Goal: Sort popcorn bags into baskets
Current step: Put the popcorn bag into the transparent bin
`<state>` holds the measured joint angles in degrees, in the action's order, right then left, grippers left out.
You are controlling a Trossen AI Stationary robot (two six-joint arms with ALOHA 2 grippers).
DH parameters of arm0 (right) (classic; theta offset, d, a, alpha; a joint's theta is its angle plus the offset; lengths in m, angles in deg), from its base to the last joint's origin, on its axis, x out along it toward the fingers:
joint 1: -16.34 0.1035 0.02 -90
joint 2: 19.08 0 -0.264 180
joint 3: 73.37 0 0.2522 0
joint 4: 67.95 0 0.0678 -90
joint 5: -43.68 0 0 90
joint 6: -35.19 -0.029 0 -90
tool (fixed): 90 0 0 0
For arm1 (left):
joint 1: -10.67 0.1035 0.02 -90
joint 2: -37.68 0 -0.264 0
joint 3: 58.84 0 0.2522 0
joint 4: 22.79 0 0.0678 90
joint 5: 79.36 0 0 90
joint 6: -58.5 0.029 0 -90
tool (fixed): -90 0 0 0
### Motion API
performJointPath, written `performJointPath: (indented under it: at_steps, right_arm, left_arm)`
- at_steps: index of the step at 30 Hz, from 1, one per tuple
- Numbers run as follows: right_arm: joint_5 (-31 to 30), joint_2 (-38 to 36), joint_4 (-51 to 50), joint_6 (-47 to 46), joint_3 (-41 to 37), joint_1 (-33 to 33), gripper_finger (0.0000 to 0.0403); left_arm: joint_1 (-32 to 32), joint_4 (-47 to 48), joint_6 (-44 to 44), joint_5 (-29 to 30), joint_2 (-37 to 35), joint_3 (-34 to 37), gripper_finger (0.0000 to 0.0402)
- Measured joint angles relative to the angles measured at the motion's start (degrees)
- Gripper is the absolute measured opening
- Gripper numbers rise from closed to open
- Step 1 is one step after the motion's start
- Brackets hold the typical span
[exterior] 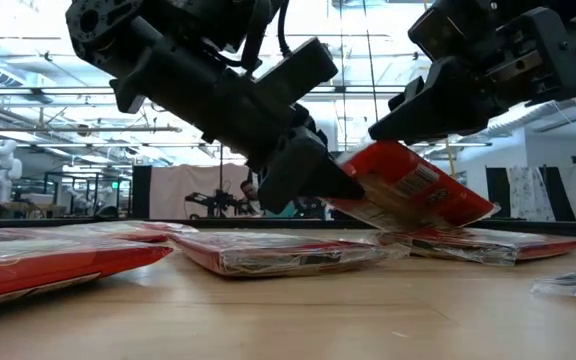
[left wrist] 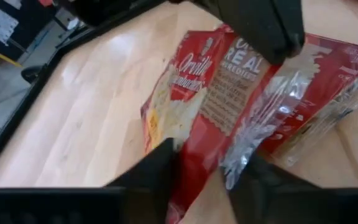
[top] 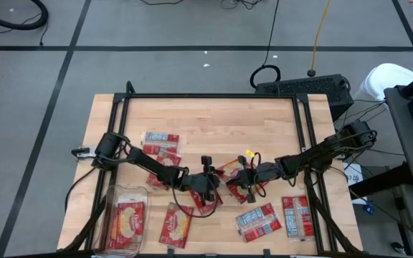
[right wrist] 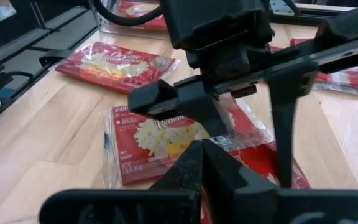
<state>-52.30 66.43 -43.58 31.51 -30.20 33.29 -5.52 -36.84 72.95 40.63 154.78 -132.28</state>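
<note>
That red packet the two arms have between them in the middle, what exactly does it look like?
It is a popcorn bag: a flat red packet in shiny clear wrap, with a yellow popcorn picture and white lettering. It hangs tilted above the wooden table, one end higher. The left pincer grips one edge and the right pincer, shut, pinches another. Other packets lie beneath it.

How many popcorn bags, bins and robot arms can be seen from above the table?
Popcorn bags: about 11 (some overlap, so the count is not exact; 1 lies in the bin)
Clear bin: 1
Robot arms: 2
Total: about 14
</note>
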Motion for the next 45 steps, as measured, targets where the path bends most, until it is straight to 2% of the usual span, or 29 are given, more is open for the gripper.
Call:
performJointPath:
  at_steps: [4, 5, 8, 11, 16, 21, 28, 33, 40, 45]
  right_arm:
    - [-3.0, 0.0, 1.4, -0.1, 0.0, 0.0, 0.0000]
    - [-4.7, -0.1, 1.7, -0.1, 0.1, 0.0, 0.0002]
    - [-8.5, -1.2, 1.5, 0.7, 0.1, 0.9, 0.0021]
    - [-14.9, -4.1, 0.5, 1.9, 0.0, 2.7, 0.0053]
    - [-27.7, -10.8, -3.5, 3.1, 0.0, 7.1, 0.0107]
    - [-35.5, -14.6, -7.3, 2.1, -0.1, 11.1, 0.0138]
    - [-36.4, -14.9, -13.9, -5.3, -0.2, 14.2, 0.0145]
    - [-36.4, -14.9, -16.4, -8.7, -0.2, 15.8, 0.0146]
    - [-36.3, -14.9, -20.2, -13.5, -0.2, 17.7, 0.0146]
    - [-36.3, -14.9, -22.3, -16.4, -0.2, 18.8, 0.0146]
  left_arm:
    - [0.0, 0.3, 0.3, 0.0, -0.2, 0.0, 0.0025]
    - [-0.1, 0.4, 0.3, 0.1, -0.4, 0.0, 0.0014]
    - [-0.6, 0.6, 0.7, 2.0, -1.0, 0.0, 0.0015]
    - [-1.6, 2.7, 1.9, 5.1, -3.0, 0.0, 0.0018]
    - [-2.8, 11.8, 0.1, 6.1, -9.4, 0.0, 0.0007]
    - [-4.7, 21.3, -0.3, 7.5, -17.5, 0.0, 0.0005]
    - [-8.8, 35.3, -3.8, 11.1, -29.0, 0.0, 0.0005]
    - [-12.3, 45.9, -8.2, 13.7, -34.3, -1.3, 0.0005]
    - [-16.2, 73.0, -22.6, 15.1, -35.0, -13.2, 0.0004]
    - [-19.0, 86.4, -33.7, 11.2, -35.0, -19.1, 0.0003]
